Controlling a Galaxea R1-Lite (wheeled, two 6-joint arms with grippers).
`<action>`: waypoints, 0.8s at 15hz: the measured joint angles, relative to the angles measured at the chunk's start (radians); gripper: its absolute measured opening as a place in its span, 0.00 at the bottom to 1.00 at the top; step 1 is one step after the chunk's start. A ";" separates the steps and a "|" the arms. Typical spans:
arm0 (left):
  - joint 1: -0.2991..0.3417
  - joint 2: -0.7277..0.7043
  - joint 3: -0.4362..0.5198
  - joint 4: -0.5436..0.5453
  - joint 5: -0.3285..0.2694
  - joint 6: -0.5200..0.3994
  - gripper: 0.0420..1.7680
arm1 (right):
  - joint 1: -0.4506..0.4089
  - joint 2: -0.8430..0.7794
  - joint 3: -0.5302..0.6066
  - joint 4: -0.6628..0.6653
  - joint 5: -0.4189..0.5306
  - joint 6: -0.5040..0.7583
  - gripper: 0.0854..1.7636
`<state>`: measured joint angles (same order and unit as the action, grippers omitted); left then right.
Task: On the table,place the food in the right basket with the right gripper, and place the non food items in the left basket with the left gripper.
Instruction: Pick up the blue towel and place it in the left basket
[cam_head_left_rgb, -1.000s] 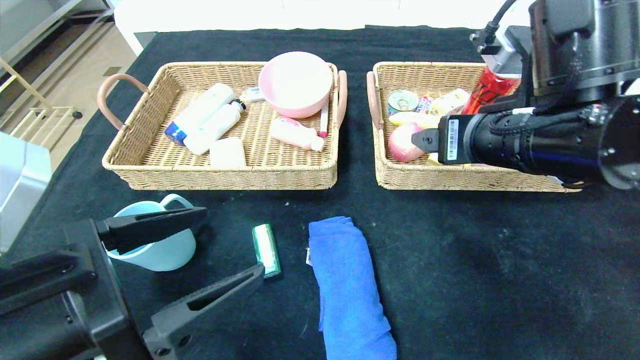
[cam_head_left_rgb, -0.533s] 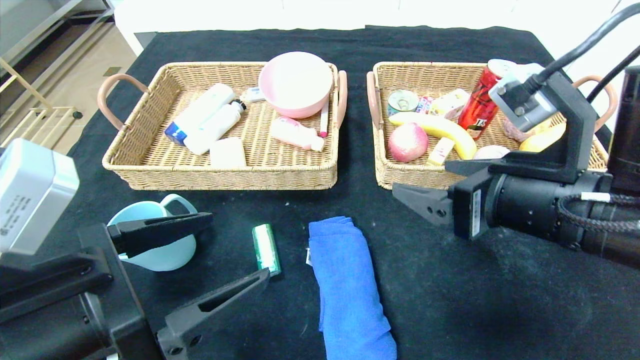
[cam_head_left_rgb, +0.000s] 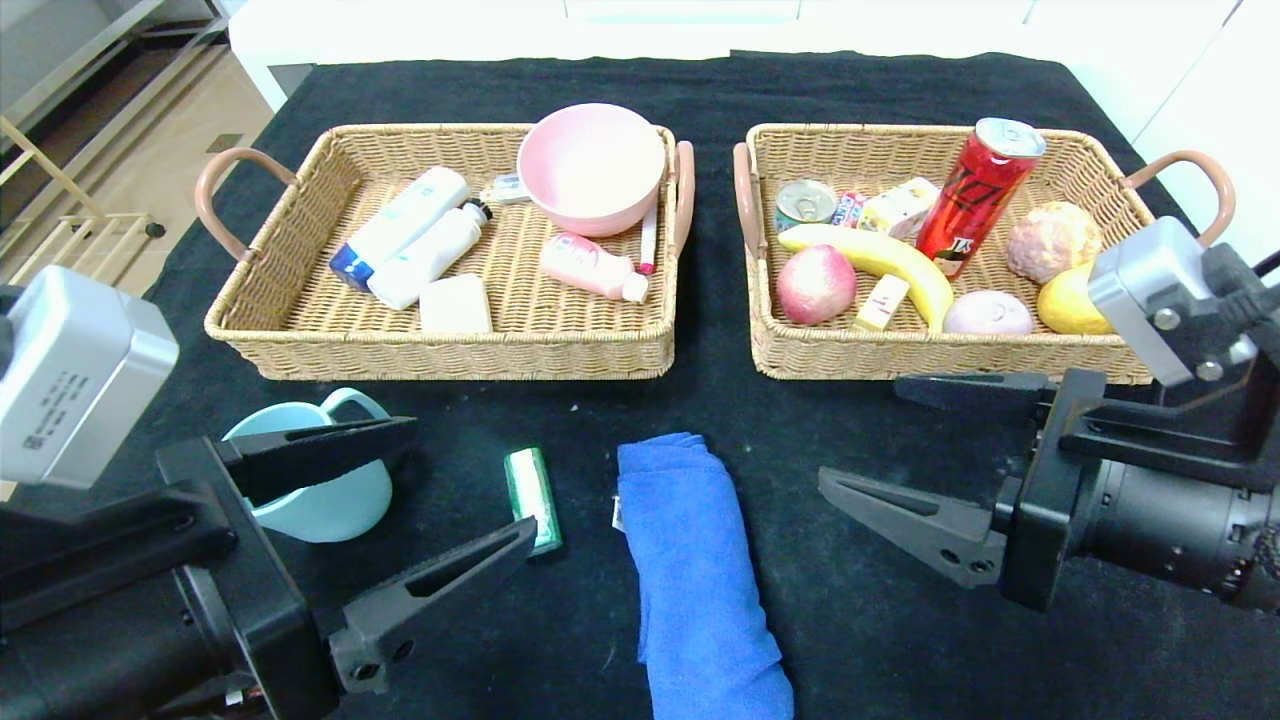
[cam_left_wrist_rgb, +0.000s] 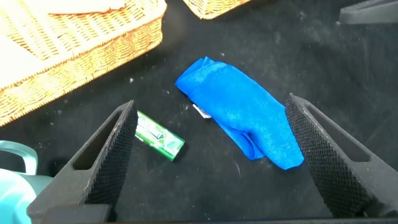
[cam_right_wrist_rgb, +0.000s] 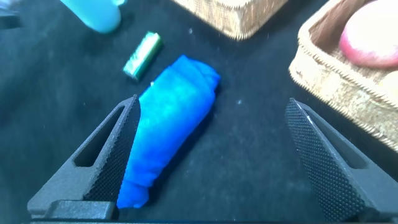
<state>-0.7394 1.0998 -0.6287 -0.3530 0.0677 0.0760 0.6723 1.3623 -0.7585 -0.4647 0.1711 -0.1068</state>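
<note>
While three non-food items lie loose on the black counter (cam_head_left_rgb: 1000, 640) in front of the baskets, namely a rolled blue towel (cam_head_left_rgb: 695, 570), a small green pack (cam_head_left_rgb: 531, 486) just to its left, and a light blue cup (cam_head_left_rgb: 315, 487) further left, neither arm holds anything. The left gripper (cam_head_left_rgb: 445, 495) hangs well above the near left part of the counter with its jaws spread wide and empty; in the head view one jaw crosses in front of the cup and the tip of the other sits just beside the green pack. The left wrist view shows the pack and towel lying between and beyond the two jaws. The right gripper (cam_head_left_rgb: 880, 440) is held well above the counter, near the front wall of the right basket (cam_head_left_rgb: 900, 352), jaws likewise wide apart and empty, pointing toward the towel, with its arm reaching in from the right edge. The right basket contains a red can (cam_head_left_rgb: 975, 195), a banana (cam_head_left_rgb: 880, 262), an apple (cam_head_left_rgb: 815, 284) and other food. The left basket (cam_head_left_rgb: 450, 350) holds a pink bowl (cam_head_left_rgb: 592, 165), white bottles (cam_head_left_rgb: 415, 248) and other toiletries.
</note>
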 joint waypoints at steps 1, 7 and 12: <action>-0.001 0.001 -0.001 0.001 0.000 0.000 0.97 | -0.011 -0.002 0.035 -0.057 0.008 0.000 0.96; -0.003 0.039 -0.009 -0.007 0.052 -0.003 0.97 | -0.124 0.002 0.205 -0.304 0.124 0.005 0.96; -0.005 0.049 -0.014 -0.014 0.106 -0.001 0.97 | -0.193 0.019 0.224 -0.307 0.163 0.003 0.96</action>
<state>-0.7440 1.1487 -0.6426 -0.3674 0.1732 0.0745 0.4791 1.3815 -0.5343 -0.7721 0.3338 -0.1043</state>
